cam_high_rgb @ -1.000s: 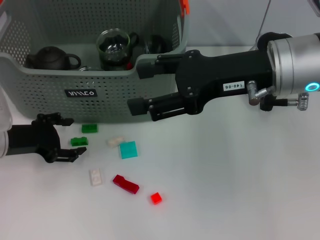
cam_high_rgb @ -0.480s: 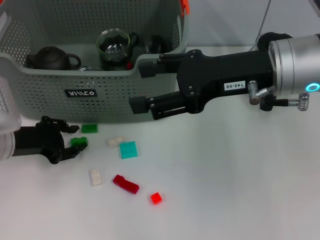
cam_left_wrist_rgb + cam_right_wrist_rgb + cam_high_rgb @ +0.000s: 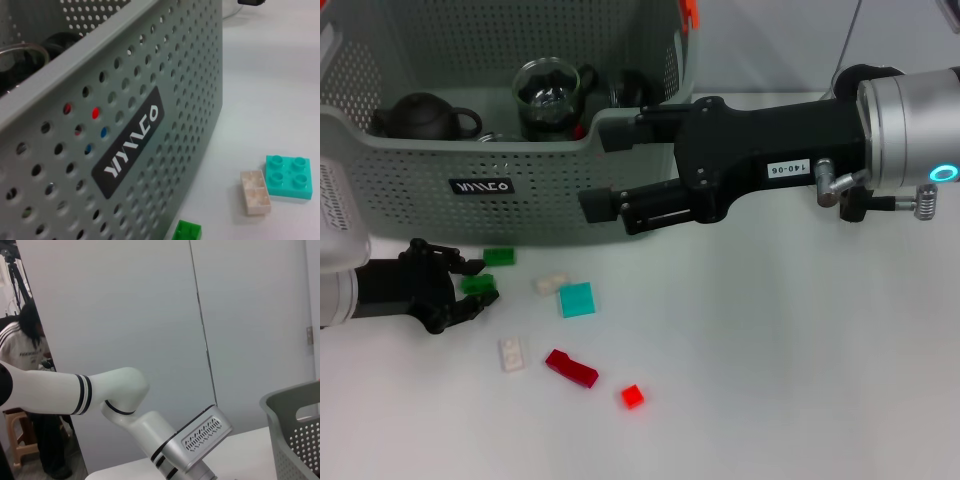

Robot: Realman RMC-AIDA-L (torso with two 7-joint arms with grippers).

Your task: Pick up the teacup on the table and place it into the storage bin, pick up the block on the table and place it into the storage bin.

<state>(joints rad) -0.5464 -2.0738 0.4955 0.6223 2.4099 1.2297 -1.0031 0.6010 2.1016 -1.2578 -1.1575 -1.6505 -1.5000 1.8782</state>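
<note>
**Left hand closes on a green block beside the bin**

The left hand (image 3: 460, 290) lies low on the tabletop (image 3: 800, 380), fingers closing around the small green block (image 3: 478, 285), ready to grip it for lifting into the storage bin (image 3: 440, 150) just behind. The right hand (image 3: 605, 170), fingers spread and empty, hovers by the bin's front corner, apparently finished: a glass teacup (image 3: 548, 97) already sits inside.

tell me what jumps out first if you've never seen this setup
The big black right end effector hangs open against the near wall of the large grey-green perforated plastic storage bin, which holds a dark teapot and a glass cup. In front of it, small toy blocks lie scattered on the white table, and the left end effector is closing on a small green block.
</note>
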